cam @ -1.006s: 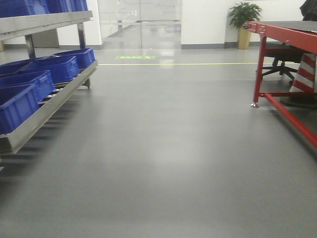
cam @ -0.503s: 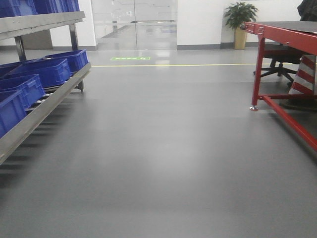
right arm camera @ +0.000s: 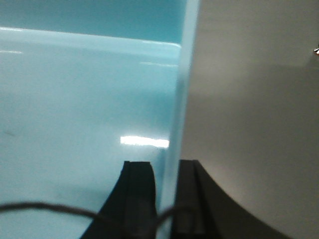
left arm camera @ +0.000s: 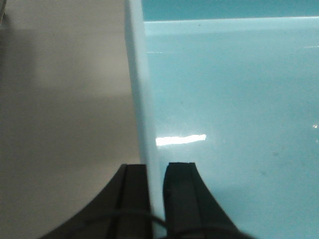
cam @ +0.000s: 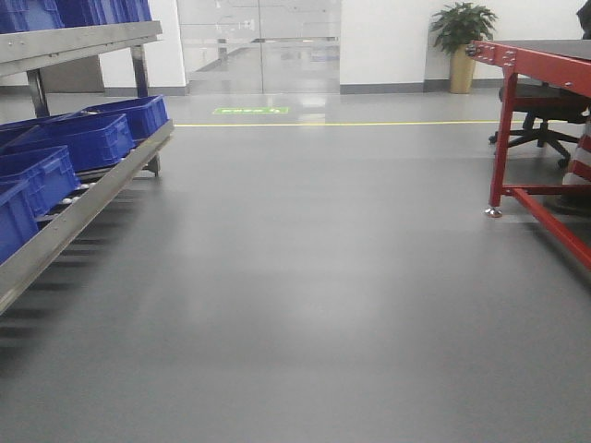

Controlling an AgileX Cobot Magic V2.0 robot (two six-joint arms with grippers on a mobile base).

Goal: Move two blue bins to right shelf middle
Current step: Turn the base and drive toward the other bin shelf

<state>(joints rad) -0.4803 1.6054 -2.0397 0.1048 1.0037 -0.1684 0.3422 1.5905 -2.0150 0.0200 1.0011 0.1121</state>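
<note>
Blue bin (left arm camera: pixel 234 99), reading pale cyan in both wrist cameras, is gripped by its side walls, with grey floor (cam: pixel 305 277) showing beyond each wall.

Left gripper (left arm camera: pixel 157 170): one black finger (left arm camera: pixel 133 184) sits outside the left wall and its partner inside, both pressed onto the wall, so it is clamped.

Right gripper (right arm camera: pixel 164 169): same hold on the opposite wall, fingers (right arm camera: pixel 137 181) closed on it from either side.

A thin dark cable crosses the bottom of each wrist view. I take the two views for one bin carried between the arms, but I can't confirm that.

Front view: a metal rack (cam: pixel 83 208) runs along the left with stored bins (cam: pixel 88 138) on its sloped lower level. A red table (cam: pixel 540 65) stands at right, an office chair (cam: pixel 545 111) beyond its leg. A potted plant (cam: pixel 462 28) stands by the far wall, and a yellow line (cam: pixel 369 123) crosses the floor before the glass doors (cam: pixel 259 41).
</note>
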